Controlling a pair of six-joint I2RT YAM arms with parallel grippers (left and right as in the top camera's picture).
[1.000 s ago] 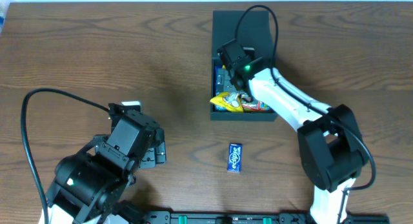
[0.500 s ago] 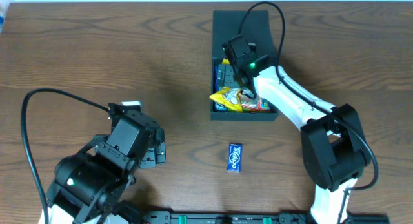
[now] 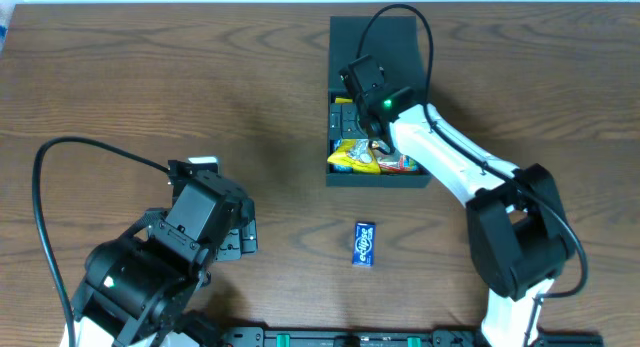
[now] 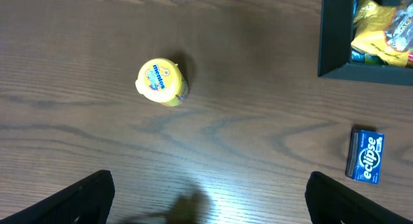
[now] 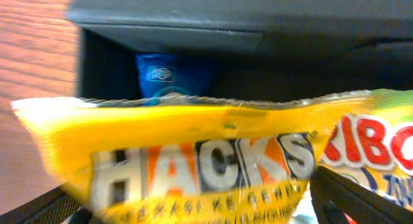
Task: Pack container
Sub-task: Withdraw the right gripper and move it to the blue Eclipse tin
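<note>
L gripper: L wrist view, my fingers cut by bottom edge; only 2 dark tips show.
R gripper: R wrist view, dark slivers at bottom corners; overhead, hidden under my wrist.
container: L wrist view, cut at top & right.
yellow packet: blurred, runs off bottom edge.
blue packet: mostly hidden behind yellow packet.
eclipse pack: overhead, print too small to read.

1. The container sits on the tabletop, its lid lying open behind it.
2. A Hacks packet lies in the container's near end, with another packet to its right.
3. The right hand hangs over the container's far end.
4. A gum pack lies before the container, apart from it.
5. A Mentos tub stands well left of the container.
6. The left hand hangs left of and before the container, well apart from it.
</note>
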